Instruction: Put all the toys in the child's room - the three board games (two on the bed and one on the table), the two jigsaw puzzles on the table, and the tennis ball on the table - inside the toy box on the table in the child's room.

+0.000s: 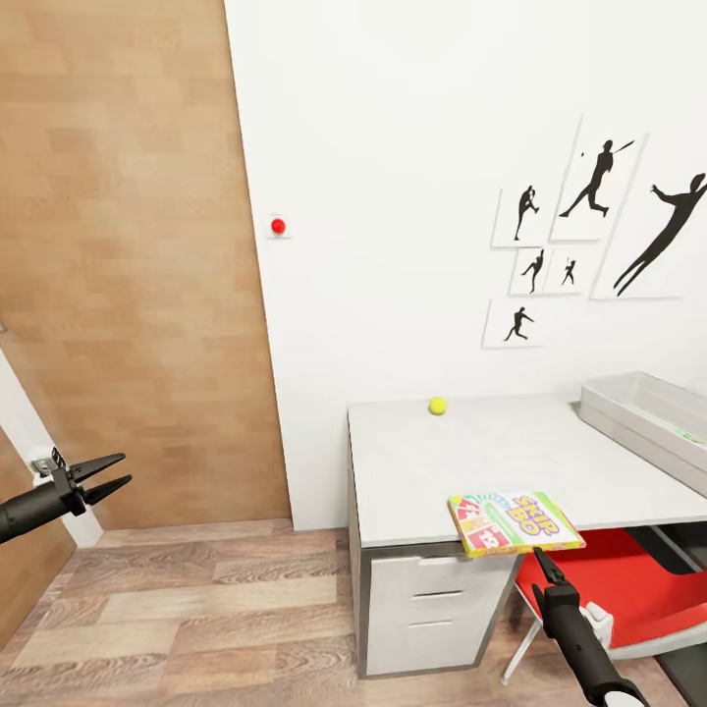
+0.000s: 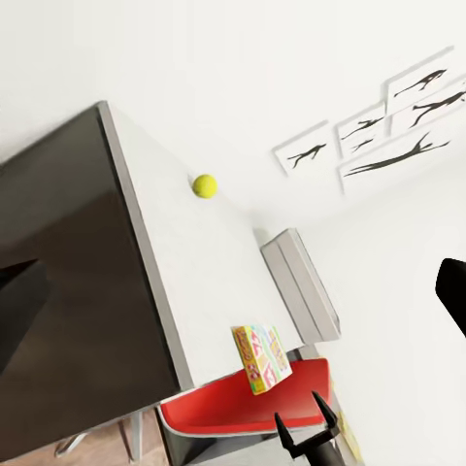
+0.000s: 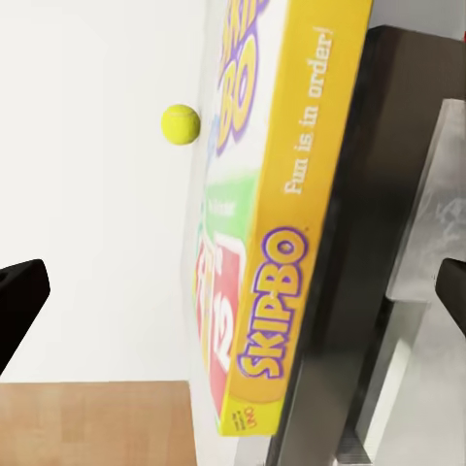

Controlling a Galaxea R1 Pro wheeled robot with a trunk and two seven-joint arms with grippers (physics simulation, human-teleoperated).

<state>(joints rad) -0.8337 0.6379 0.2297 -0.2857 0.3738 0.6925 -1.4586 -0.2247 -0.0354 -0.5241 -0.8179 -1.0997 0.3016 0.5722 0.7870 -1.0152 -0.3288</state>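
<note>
White-walled and wood-floored, the child's room is showing a grey desk (image 1: 462,471). A colourful flat cardboard Skip-Bo game box (image 1: 515,522) is overhanging its front edge, graspable by the right gripper (image 1: 544,568), jaws apart below. The left gripper (image 1: 106,474) is hanging open, idle.

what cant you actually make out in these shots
- Toy box: the head view's right edge cuts it off, so most of its inside is unseen.
- Red chair: partly hidden under the table and behind the right arm.
- Board game: in the right wrist view its lid is seen edge-on.
- Tennis ball: too small for surface detail in the head view.
</note>
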